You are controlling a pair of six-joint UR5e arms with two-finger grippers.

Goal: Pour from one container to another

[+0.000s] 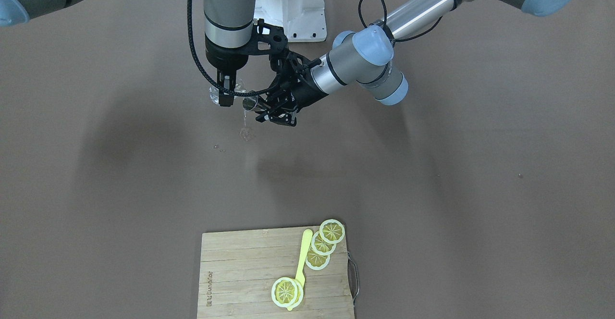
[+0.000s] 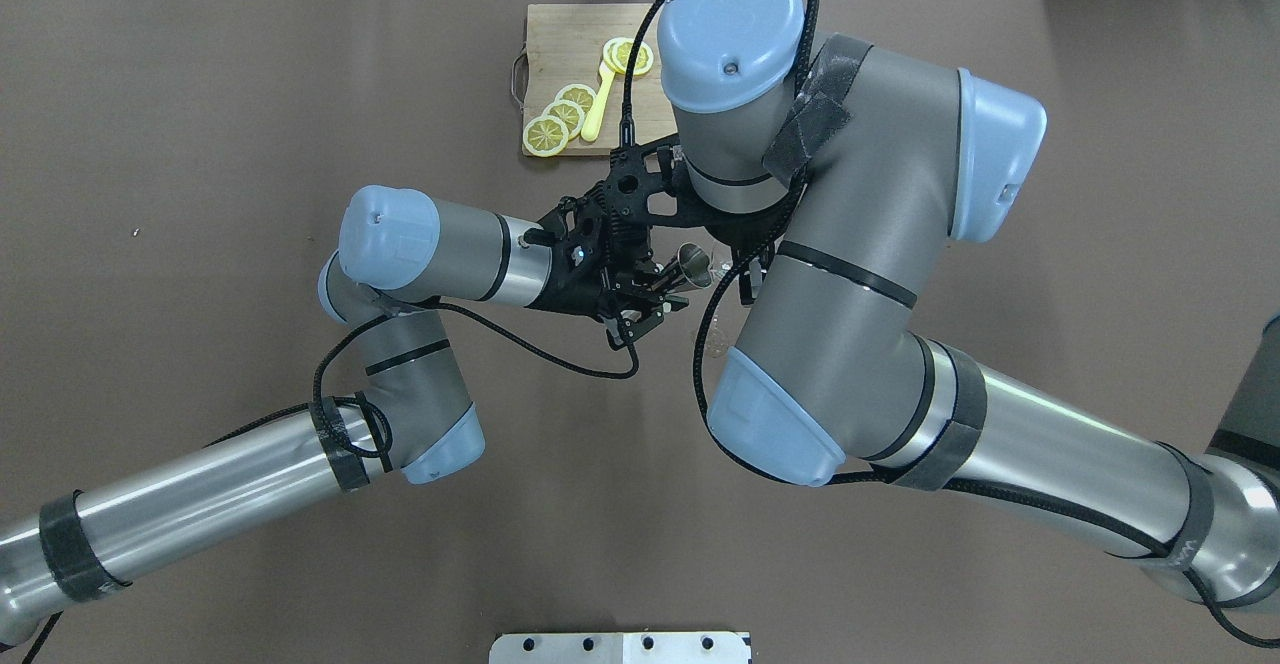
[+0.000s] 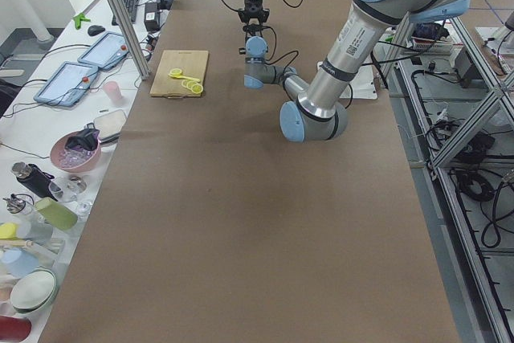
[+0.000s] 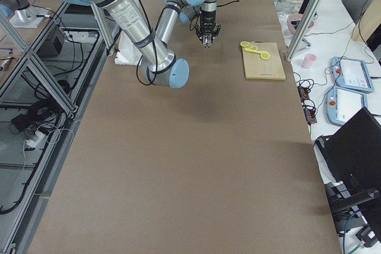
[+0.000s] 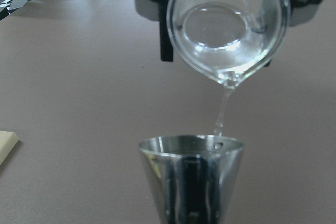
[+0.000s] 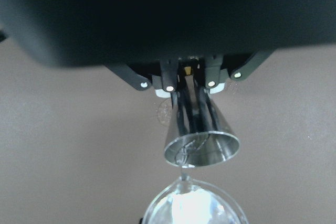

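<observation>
In the left wrist view a clear glass beaker [image 5: 228, 30] tilts spout-down above a metal jigger [image 5: 191, 177], and a thin stream of water [image 5: 222, 109] falls from its spout onto the jigger's rim. My left gripper [image 1: 263, 106] is shut on the jigger [image 1: 250, 102], holding it out sideways above the table. My right gripper [image 1: 226, 98] hangs down and is shut on the beaker [image 1: 239, 87]. The right wrist view shows the jigger [image 6: 202, 142] between the left fingers [image 6: 182, 103], with the beaker's rim [image 6: 191, 205] below it. From overhead the jigger [image 2: 692, 266] shows, but the right arm hides the right gripper.
A small puddle [image 1: 246, 134] and drops [image 1: 218, 147] lie on the brown table under the jigger. A wooden cutting board [image 1: 240, 271] with lemon slices [image 1: 331, 231] and a yellow spoon [image 1: 302, 256] sits at the operators' edge. The white robot base [image 1: 298, 11] stands behind the grippers.
</observation>
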